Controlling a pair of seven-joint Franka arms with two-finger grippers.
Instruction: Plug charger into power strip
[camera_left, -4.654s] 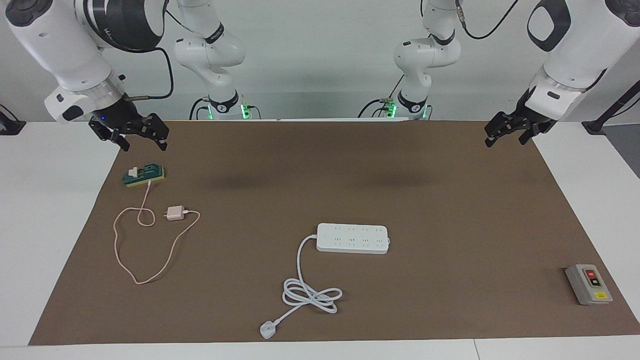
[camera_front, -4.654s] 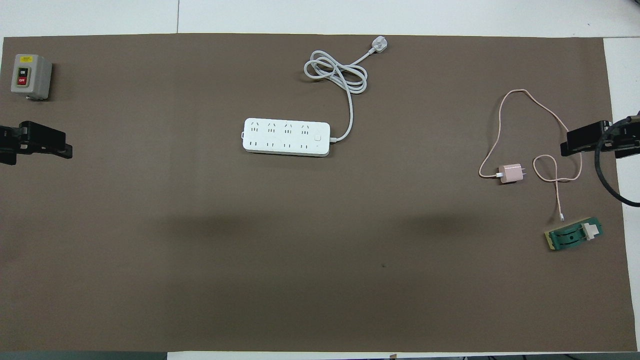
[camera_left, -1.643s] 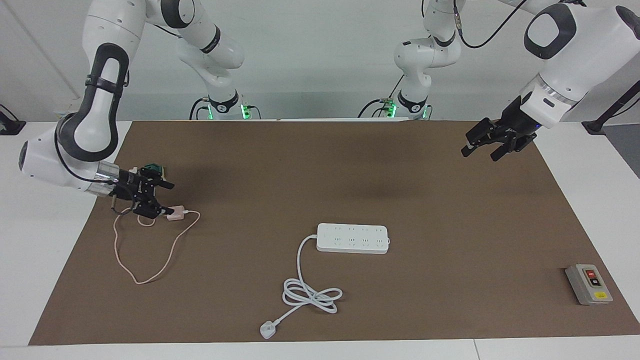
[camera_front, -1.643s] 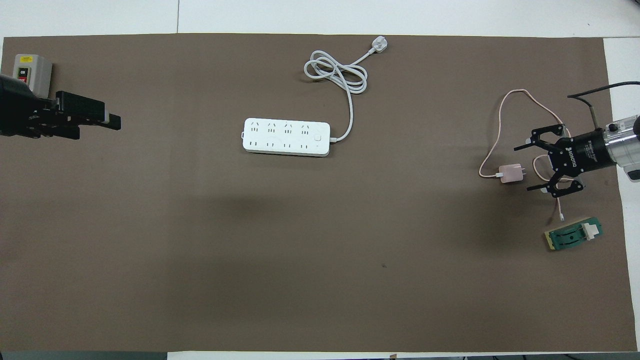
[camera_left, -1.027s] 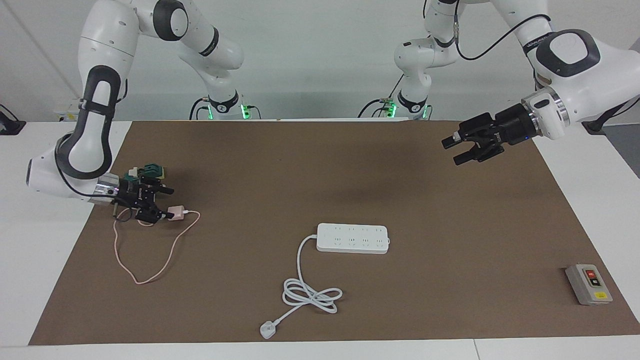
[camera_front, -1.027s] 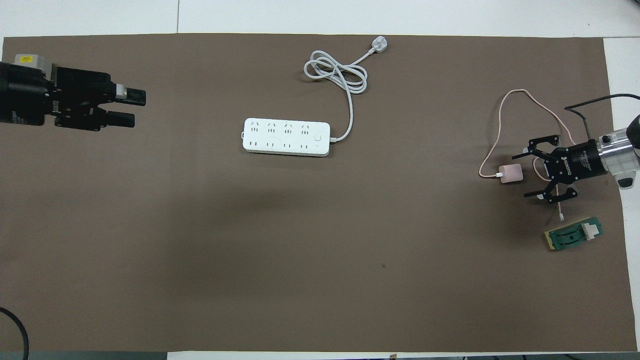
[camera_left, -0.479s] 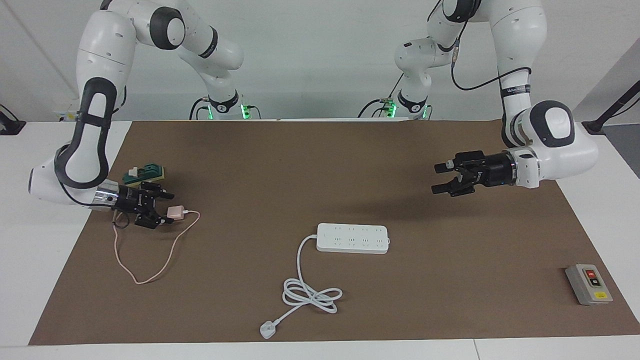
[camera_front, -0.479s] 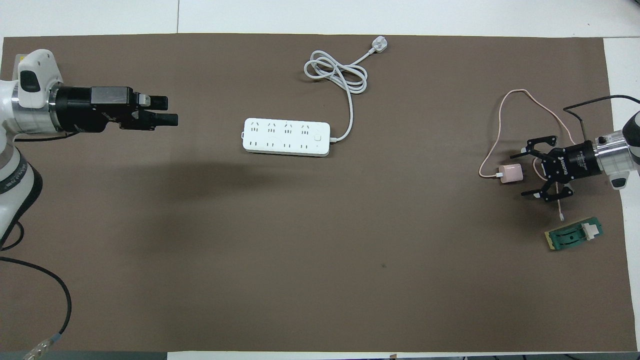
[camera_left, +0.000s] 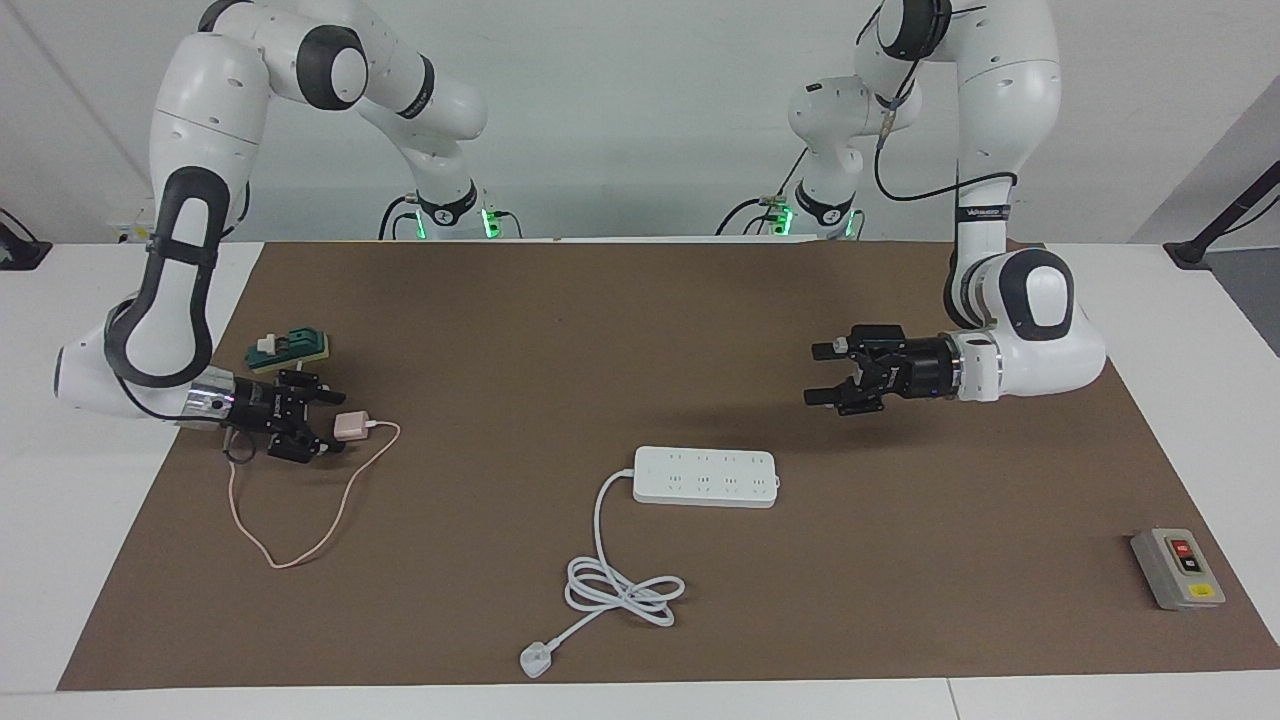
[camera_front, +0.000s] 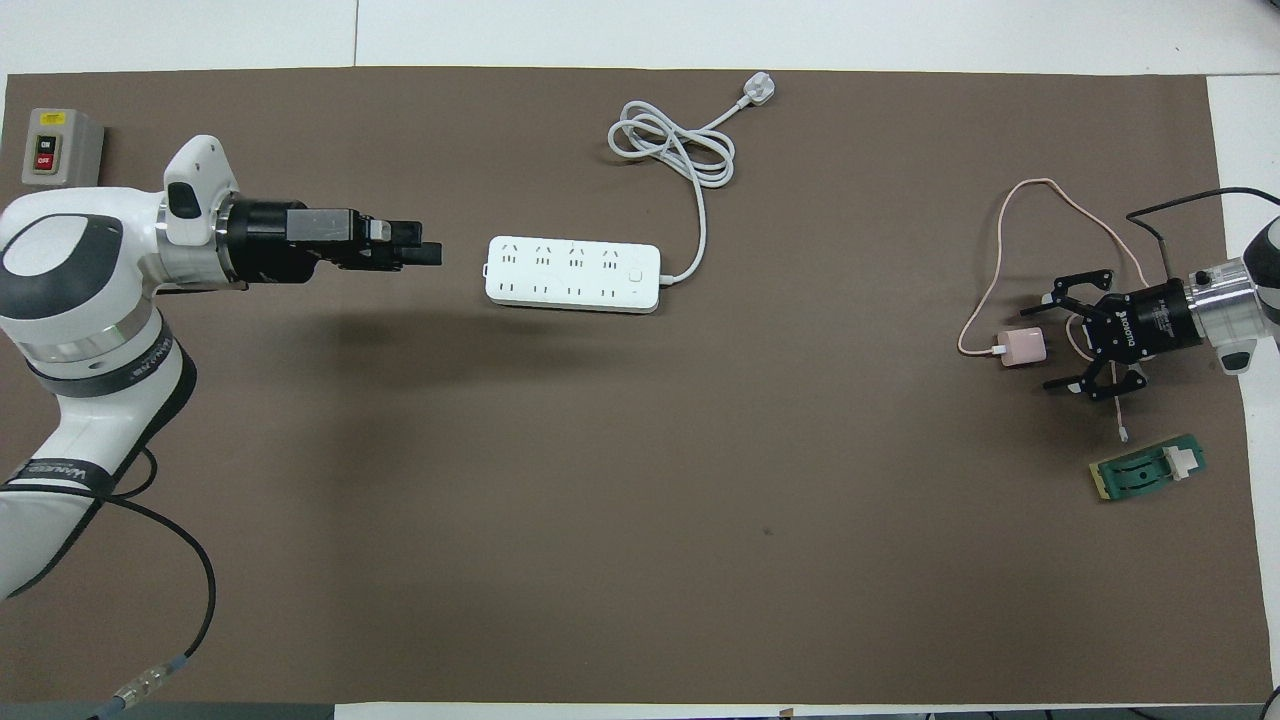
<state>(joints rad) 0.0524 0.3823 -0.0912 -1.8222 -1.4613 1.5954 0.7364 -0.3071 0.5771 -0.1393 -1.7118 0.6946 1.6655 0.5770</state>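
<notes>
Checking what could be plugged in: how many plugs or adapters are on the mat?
2: the charger at the right arm's end, and the power strip's white plug at the mat's edge farthest from the robots.

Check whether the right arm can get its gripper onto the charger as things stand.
Probably yes. The right gripper is open and low at the charger, its fingers on either side of the prong end, with nothing between them; only the thin pink cable lies close by.

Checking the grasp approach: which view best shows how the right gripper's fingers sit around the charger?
Overhead view: the open right gripper has a finger either side of the charger. In the facing view the gripper partly hides the charger.
</notes>
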